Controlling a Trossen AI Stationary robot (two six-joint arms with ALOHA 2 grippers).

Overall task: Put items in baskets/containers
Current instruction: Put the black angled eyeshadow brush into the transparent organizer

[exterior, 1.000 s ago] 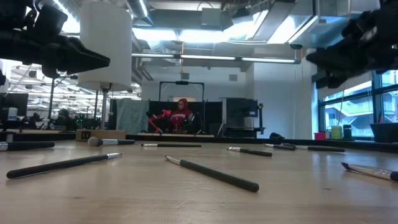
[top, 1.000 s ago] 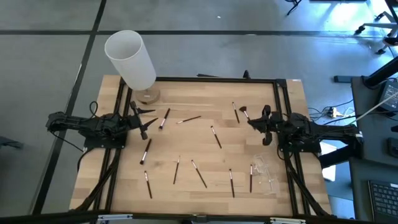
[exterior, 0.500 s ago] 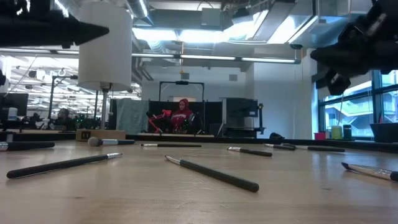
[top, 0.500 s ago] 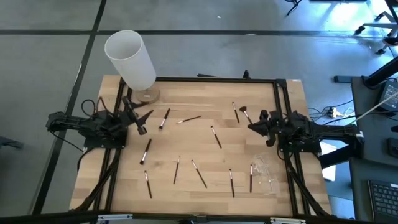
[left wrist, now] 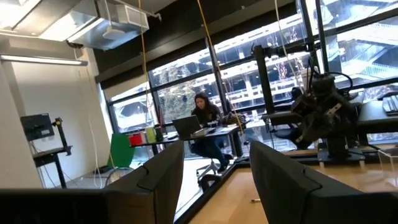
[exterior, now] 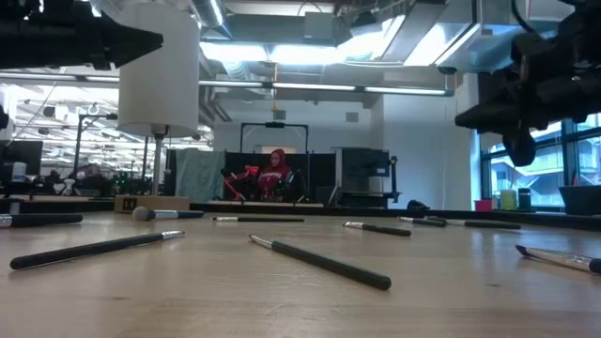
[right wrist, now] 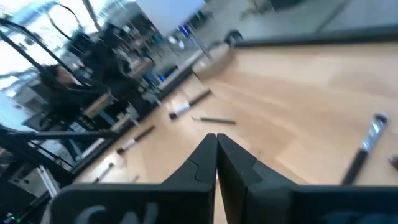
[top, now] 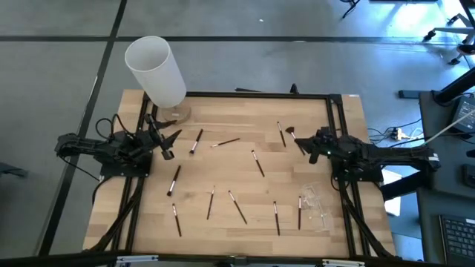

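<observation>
Jaws pressed together and empty, right gripper [top: 301,146] at centre right should part before descending on flared dark-headed brush [top: 290,132]; left gripper [top: 168,144] is partly open.

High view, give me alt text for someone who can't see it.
About a dozen makeup brushes lie scattered on a wooden table, none gripped. The left gripper is open near a white cylinder; the right gripper is shut near the flared brush.
</observation>
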